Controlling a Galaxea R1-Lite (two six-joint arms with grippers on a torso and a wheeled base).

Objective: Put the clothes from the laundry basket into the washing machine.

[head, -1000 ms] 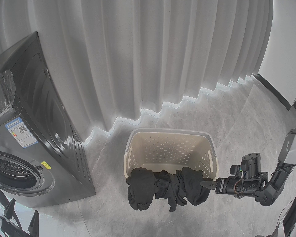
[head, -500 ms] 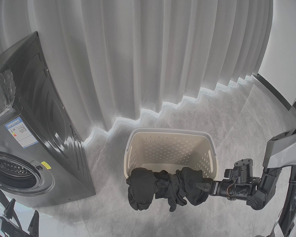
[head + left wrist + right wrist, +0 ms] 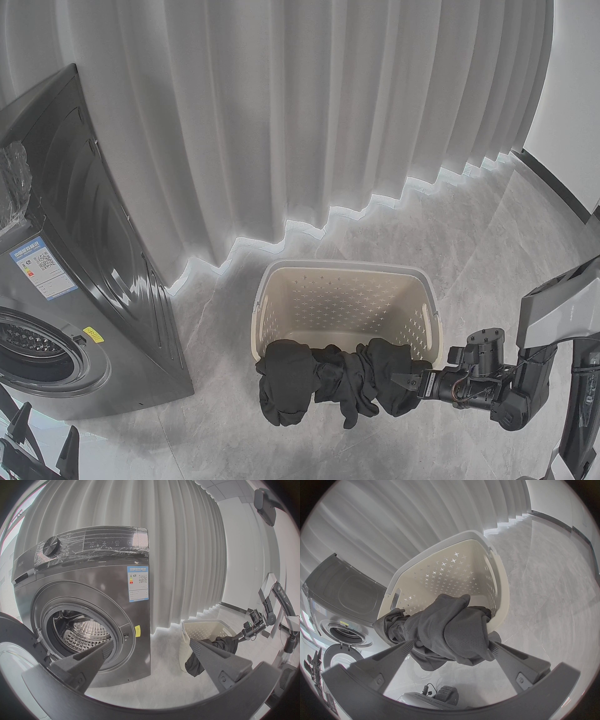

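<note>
White curtains hang behind a grey floor. The dark clothes drape the laundry basket rim, one bunched end between the right gripper's spread jaws — not yet clamped. The washing machine drum, beyond the left gripper's parted jaws, looks empty — all loading remains.

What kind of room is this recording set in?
Likely a laundry corner of a home-style or demo room: a front-loading washing machine with its door open, a laundry basket with dark clothes draped over its rim, and a floor-length curtain above a stone-look tile floor.
</note>
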